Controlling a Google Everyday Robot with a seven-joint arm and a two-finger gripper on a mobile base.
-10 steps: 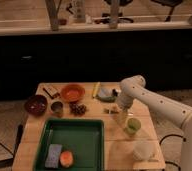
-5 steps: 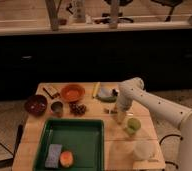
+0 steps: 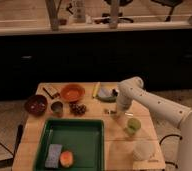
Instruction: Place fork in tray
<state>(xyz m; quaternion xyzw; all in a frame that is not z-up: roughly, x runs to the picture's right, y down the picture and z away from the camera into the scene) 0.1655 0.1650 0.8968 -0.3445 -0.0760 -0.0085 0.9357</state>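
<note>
Lowered a little compared with one second ago: gripper (image 3: 113, 109), at centre right, close over the wooden table (image 3: 116, 152), at the end of a white arm (image 3: 154, 102) reaching in from the right edge. Elsewhere unchanged. Grip state: cannot tell.

Directly beneath gripper, on the tabletop just right of the grapes (image 3: 78, 107): small thin dark-and-silvery item, apparently the fork (image 3: 108, 112), hard to make out; contact with gripper not discernible.

Lower left of centre: dark green tray (image 3: 86, 145), holding a blue-grey sponge (image 3: 53, 155) and an orange fruit (image 3: 66, 158) near its lower left corner. Fork outside it, just beyond its upper right corner.

Along the far edge of the table, left to right: pale-handled utensil (image 3: 49, 91), orange bowl (image 3: 72, 92), yellow stick-like item (image 3: 95, 89), grey-blue dish (image 3: 107, 94).

Left of grapes: small dark cup (image 3: 57, 107) and dark red bowl (image 3: 35, 104).

Right of tray: green cup (image 3: 133, 125); nearer the lower edge, translucent white cup (image 3: 143, 149).
</note>
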